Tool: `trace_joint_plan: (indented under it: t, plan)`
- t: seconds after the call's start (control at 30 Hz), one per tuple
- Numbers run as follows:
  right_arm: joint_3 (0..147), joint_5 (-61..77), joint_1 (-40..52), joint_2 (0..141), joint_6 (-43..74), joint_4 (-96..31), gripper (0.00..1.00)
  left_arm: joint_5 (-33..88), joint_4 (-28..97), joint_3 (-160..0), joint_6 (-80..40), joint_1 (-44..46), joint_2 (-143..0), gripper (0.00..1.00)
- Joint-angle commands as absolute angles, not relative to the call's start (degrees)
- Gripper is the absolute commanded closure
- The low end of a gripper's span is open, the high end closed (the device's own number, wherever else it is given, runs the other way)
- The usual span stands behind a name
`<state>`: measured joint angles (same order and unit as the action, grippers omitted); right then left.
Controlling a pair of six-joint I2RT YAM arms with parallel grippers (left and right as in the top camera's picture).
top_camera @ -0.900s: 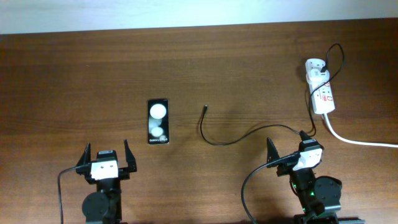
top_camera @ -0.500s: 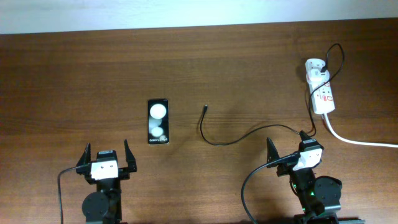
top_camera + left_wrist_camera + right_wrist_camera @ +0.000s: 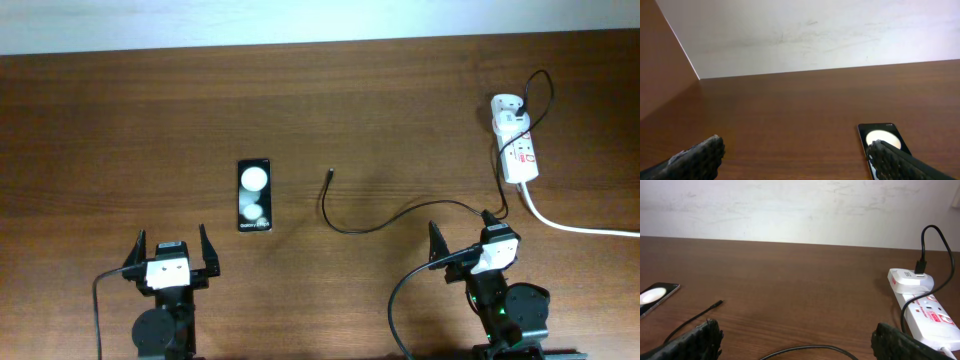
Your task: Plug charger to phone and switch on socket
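Observation:
The black phone [image 3: 254,195] lies flat left of centre, two lamp reflections on its screen; it also shows in the left wrist view [image 3: 882,141] and the right wrist view [image 3: 656,295]. The black charger cable [image 3: 380,222] curves from the white socket strip [image 3: 516,140] to a free connector tip [image 3: 331,173], right of the phone; the tip also shows in the right wrist view [image 3: 718,302]. The socket also shows there [image 3: 920,302]. My left gripper [image 3: 170,256] is open and empty below the phone. My right gripper [image 3: 462,243] is open and empty over the cable's bend.
A thick white cord [image 3: 580,228] runs from the socket off the right edge. A white adapter plug [image 3: 910,278] sits in the strip's far end. A pale wall [image 3: 815,30] bounds the table's far edge.

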<state>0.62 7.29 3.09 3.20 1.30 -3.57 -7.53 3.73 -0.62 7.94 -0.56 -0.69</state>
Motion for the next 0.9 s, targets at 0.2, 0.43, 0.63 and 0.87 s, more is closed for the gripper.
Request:
trace_joint_plan:
  t: [0.2,0.43,0.63,0.87]
  plan:
    - [0.3,6.8,3.4,2.9,1.5,-3.9,0.01,-2.3,-0.8,-5.6,8.5,-0.5,-1.9,0.01]
    - [0.3,6.8,3.4,2.9,1.5,-3.9,0.01,-0.1,9.1,-26.8,8.7,-0.5,-22.8,0.01]
    - [0.3,6.8,3.4,2.9,1.5,-3.9,0.01,13.8,26.8,-53.0,8.2,-0.5,-47.6,0.01]
    - [0.3,6.8,3.4,2.9,1.5,-3.9,0.01,19.8,52.9,-82.1,8.3,2.8,-75.2,0.01]
